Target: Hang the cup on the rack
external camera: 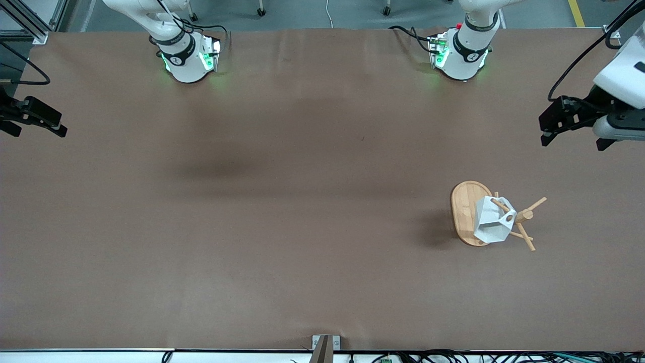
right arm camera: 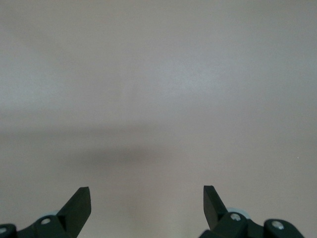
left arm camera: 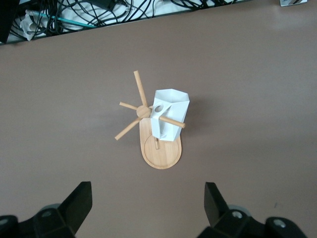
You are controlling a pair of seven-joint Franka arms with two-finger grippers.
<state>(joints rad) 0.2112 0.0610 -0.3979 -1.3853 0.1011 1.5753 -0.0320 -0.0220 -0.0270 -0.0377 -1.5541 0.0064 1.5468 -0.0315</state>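
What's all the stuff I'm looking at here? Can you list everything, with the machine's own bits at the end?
cup: one, white, angular, hanging by its handle hole on a peg of the rack, above the rack's base.
rack: one, light wood, oval base with a post and thin pegs, standing on the table toward the left arm's end.
table: one, brown surface, under everything.
cables: a tangle, dark, along the table's edge nearest the front camera.
left gripper: one, black, jaws open, holding nothing, raised over the table's edge at the left arm's end; moving.
right gripper: one, black, jaws open, holding nothing, over the table's edge at the right arm's end; waiting.
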